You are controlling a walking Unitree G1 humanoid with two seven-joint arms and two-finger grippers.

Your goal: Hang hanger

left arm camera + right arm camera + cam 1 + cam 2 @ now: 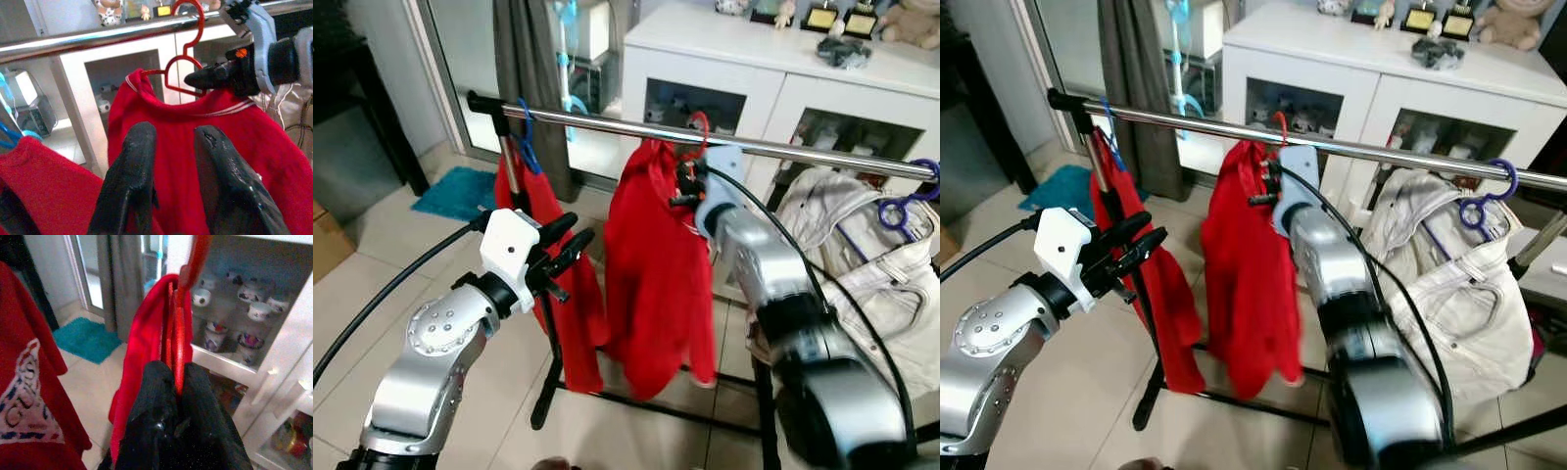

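We are facing a chrome clothes rail [636, 125] on a black stand, with a white cabinet [773, 73] behind it. Our right gripper [177, 382] is reaching up to the rail and its two black fingers [151, 396] are pinching the red hanger [185, 73] just below its hook; in the right wrist view the thin red plastic is running straight down between the finger pads, which are pressed against it. The hanger's hook [701, 121] is sitting over the rail, and a red shirt [656, 274] is draped on the hanger and hanging down in front of the stand's lower crossbar. Our left gripper [566, 257] is hovering lower, near the left side of that shirt and apart from it; its fingers [128, 186] are pointing toward the shirt's collar with a narrow gap between them, holding nothing. Further left on the rail, a second red garment [548, 255] is hanging from a blue hanger [525, 137]; the right wrist view is showing lettering printed on it. On the right end of the rail, a cream jacket [862, 264] is hanging on a purple hanger [906, 201]. A teal mat [460, 191] is lying on the tiled floor near the grey curtain [530, 69].
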